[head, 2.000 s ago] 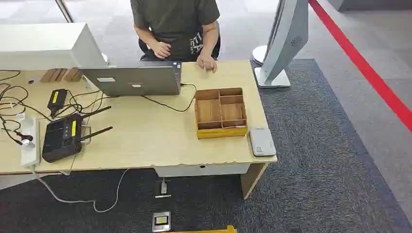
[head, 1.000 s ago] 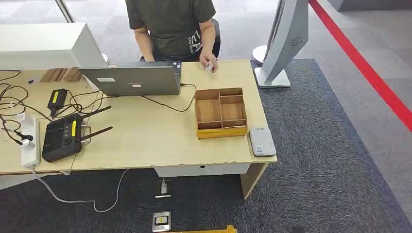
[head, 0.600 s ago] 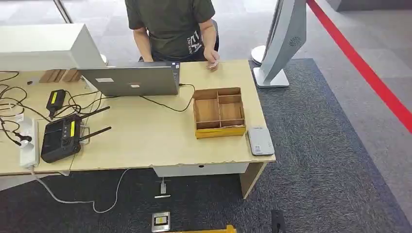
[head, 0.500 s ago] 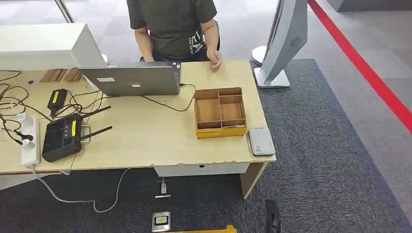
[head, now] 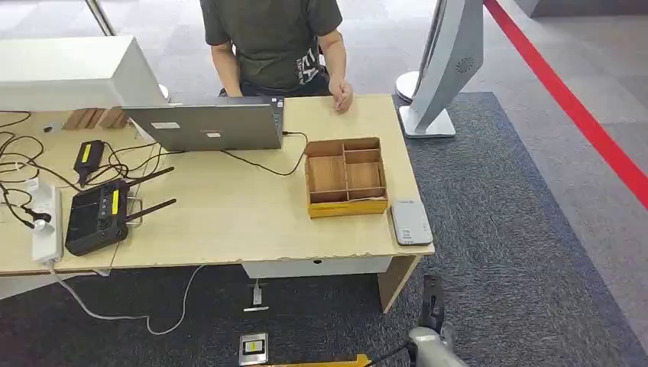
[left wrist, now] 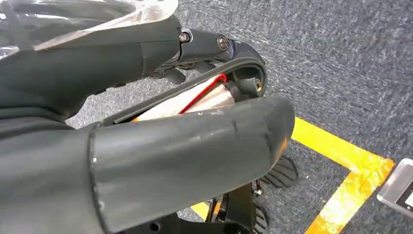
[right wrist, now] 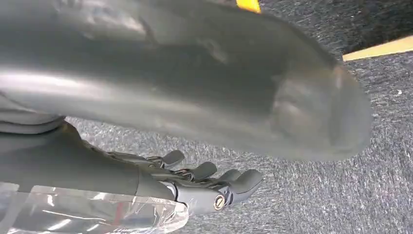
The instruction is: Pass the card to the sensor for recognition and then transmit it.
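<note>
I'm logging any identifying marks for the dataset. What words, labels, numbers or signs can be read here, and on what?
No text can be read for certain.
Person's dark shirt: white print near the hem, too blurred.
Laptop: two pale stickers on the lid, too small.
Black router: yellow label, unreadable.
Grey card reader: small marking, unreadable.
Floor plate: yellow label, unreadable.

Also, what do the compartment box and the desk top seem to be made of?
The compartment box looks like unpainted wood or plywood: brown grained panels form its dividers, and the front wall is a more yellow tone with a matte finish. The desk top looks like laminated board in pale wood print, smooth and matte; a few chips along its front edge suggest particleboard underneath, though that is uncertain.
</note>
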Robot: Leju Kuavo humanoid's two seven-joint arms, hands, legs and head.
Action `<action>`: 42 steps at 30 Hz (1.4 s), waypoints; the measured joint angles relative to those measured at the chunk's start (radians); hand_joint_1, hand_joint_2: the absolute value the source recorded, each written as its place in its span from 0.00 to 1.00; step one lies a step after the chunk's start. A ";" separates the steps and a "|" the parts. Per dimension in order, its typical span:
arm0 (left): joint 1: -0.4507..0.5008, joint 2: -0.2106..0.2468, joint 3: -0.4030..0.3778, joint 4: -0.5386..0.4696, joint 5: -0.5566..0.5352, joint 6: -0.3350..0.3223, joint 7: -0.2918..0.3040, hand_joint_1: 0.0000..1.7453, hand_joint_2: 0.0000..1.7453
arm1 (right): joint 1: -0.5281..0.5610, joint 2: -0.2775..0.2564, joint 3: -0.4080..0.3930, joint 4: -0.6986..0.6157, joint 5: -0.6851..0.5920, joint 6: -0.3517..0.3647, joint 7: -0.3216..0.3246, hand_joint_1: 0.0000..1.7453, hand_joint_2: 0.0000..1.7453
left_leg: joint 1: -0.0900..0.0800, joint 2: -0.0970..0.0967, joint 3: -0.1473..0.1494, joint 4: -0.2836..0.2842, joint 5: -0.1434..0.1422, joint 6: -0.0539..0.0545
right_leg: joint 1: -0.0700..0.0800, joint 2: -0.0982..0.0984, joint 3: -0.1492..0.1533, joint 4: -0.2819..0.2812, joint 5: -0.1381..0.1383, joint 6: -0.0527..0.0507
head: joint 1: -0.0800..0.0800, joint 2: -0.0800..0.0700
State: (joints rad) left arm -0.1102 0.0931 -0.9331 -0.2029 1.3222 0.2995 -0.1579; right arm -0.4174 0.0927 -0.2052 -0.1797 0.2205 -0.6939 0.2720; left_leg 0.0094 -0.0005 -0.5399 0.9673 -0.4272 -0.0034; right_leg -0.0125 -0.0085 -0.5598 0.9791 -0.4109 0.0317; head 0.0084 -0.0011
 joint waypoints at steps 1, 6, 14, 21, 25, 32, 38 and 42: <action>0.000 0.000 -0.002 0.000 0.000 0.000 0.000 0.00 0.00 | 0.000 0.000 -0.007 0.000 0.000 0.000 -0.003 0.00 0.00 | 0.000 0.000 0.000 0.000 0.000 0.000 | 0.000 0.000 0.000 0.000 0.000 0.000 | 0.000 0.000; 0.000 0.001 -0.002 0.000 -0.001 0.000 0.000 0.00 0.00 | -0.001 -0.001 -0.039 0.000 0.001 0.000 -0.006 0.00 0.00 | 0.000 0.000 0.000 0.000 0.000 0.000 | 0.000 0.000 0.000 0.000 0.000 0.000 | 0.000 0.000; 0.000 0.003 -0.003 0.000 -0.001 -0.003 0.000 0.00 0.00 | -0.002 0.000 -0.072 0.000 0.001 0.000 -0.023 0.00 0.00 | 0.000 0.000 -0.001 0.000 0.000 0.000 | 0.000 0.000 0.000 0.000 0.000 0.000 | 0.000 0.000; 0.001 0.013 -0.002 0.000 0.054 -0.006 -0.070 0.00 0.00 | -0.010 -0.017 -0.107 -0.002 0.092 0.000 -0.049 0.00 0.00 | 0.000 0.000 0.000 0.000 0.000 0.000 | 0.000 0.000 -0.001 0.000 0.000 0.000 | 0.000 0.000; 0.001 0.029 -0.001 0.000 0.072 -0.006 -0.084 0.00 0.00 | -0.014 -0.029 -0.177 -0.040 0.315 -0.001 -0.074 0.00 0.00 | 0.000 -0.001 -0.001 0.000 0.000 0.000 | 0.000 0.000 -0.001 0.000 0.000 0.000 | 0.000 0.000; 0.003 0.044 0.002 0.000 0.081 -0.016 -0.089 0.00 0.00 | -0.032 -0.015 -0.342 -0.084 0.451 -0.003 -0.145 0.00 0.00 | 0.000 -0.001 -0.001 0.000 0.000 0.000 | 0.000 0.000 -0.001 0.000 0.000 0.000 | 0.000 0.000; 0.003 0.048 0.002 0.000 0.082 -0.018 -0.090 0.00 0.00 | -0.038 0.000 -0.442 -0.100 0.454 -0.003 -0.243 0.00 0.00 | 0.000 -0.001 -0.002 0.000 0.000 0.000 | 0.000 0.000 -0.001 0.000 0.000 0.000 | 0.000 0.000; 0.000 0.048 0.021 0.000 0.155 0.023 -0.097 0.00 0.00 | 0.034 -0.014 -0.515 -0.095 0.473 0.039 -0.399 0.00 0.00 | 0.000 -0.004 0.004 0.000 -0.002 0.002 | 0.001 -0.002 0.003 -0.003 -0.005 0.003 | -0.003 0.000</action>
State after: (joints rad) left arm -0.1107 0.1408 -0.9117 -0.2029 1.4772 0.3224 -0.2552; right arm -0.3830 0.0789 -0.7207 -0.2743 0.6938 -0.6549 -0.1269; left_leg 0.0099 -0.0045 -0.5358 0.9677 -0.4294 -0.0016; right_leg -0.0113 -0.0102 -0.5569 0.9759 -0.4161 0.0344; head 0.0057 -0.0011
